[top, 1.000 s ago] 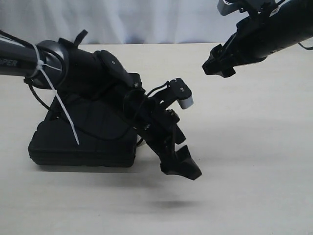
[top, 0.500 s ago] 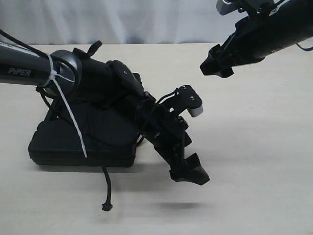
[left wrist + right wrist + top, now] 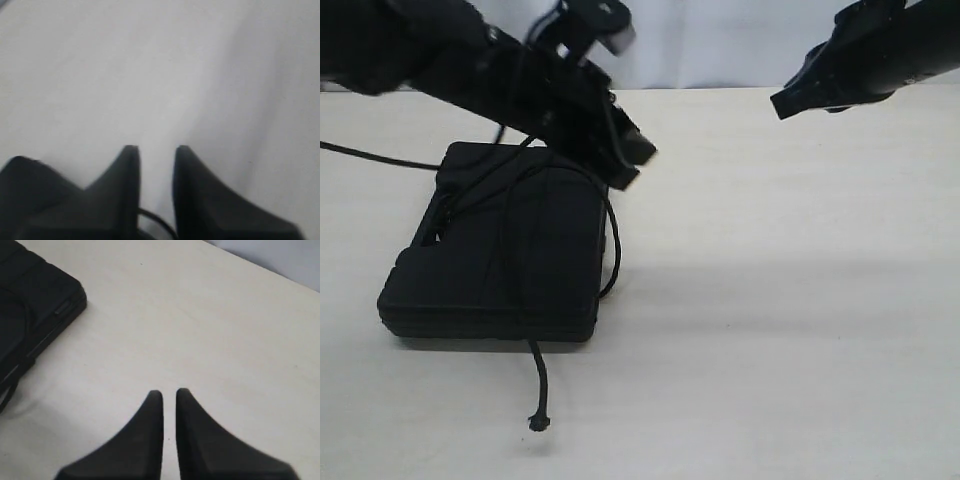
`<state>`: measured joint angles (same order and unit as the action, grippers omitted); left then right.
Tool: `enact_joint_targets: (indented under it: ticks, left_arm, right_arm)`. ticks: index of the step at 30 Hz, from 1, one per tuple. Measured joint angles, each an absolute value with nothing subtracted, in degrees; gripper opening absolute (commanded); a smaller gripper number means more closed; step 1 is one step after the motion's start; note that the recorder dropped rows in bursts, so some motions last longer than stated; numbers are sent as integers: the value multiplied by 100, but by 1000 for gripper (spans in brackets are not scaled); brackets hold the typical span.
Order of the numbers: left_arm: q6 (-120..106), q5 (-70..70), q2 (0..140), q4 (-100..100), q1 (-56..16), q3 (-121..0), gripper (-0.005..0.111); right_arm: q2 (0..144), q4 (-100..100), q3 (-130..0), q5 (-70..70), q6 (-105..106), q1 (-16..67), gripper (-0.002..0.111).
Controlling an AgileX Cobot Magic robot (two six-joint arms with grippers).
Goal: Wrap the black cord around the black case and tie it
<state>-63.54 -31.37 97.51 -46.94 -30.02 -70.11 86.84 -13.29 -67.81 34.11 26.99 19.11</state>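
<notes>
Black arms (image 3: 450,60), tapered matt-black fingers (image 3: 145,440) on the right gripper (image 3: 168,391)

My left arm reaches in from the left with its gripper (image 3: 636,165) angled downward, jaws drawn near with a narrow gap, while my right gripper (image 3: 788,102) hangs high at the right, jaws closed.

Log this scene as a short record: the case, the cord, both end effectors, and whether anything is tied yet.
Case: flat matt black plastic case, lying on the pale table
Cord: thin black braided cord crosses the lid; frayed end on the table in front
Left end effector: over the case's far right corner, grip unclear
Right end effector: shut, empty, off to the right
Tie: no knot visible
</notes>
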Motion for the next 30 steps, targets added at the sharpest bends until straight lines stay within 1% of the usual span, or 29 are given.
enact_joint_targets:
  ticks: [6, 11, 16, 20, 22, 25, 30]
  left_arm:
    - [-4961, -3114, 9054, -3796, -1973, -7011, 0]
    - [-3723, -3243, 8477, -2714, -1111, -6954, 0]
    - [-2770, -3323, 7745, -1675, -403, -6574, 0]
    - [-2313, -3295, 7030, -1445, 220, -6125, 0]
    - [-2197, -3157, 6576, -1402, 406, -5791, 0]
    - [-2098, -2765, 5788, -1402, 458, -5197, 0]
    - [-1981, -1907, 4381, -1391, 156, -4056, 0]
  right_arm:
    - [8684, -1173, -6363, 3116, 1956, 1182, 4]
    - [8684, -1147, -6254, 3248, 1590, 520, 4]
    - [8451, -1133, -6075, 3370, 1419, 220, 4]
    - [7875, -862, -5714, 3359, 1011, 105, 4]
    - [7455, -528, -5493, 3335, 710, 79, 4]
    - [6631, -113, -5087, 3204, 285, 80, 4]
    - [4974, 152, -4205, 2613, -109, 80, 4]
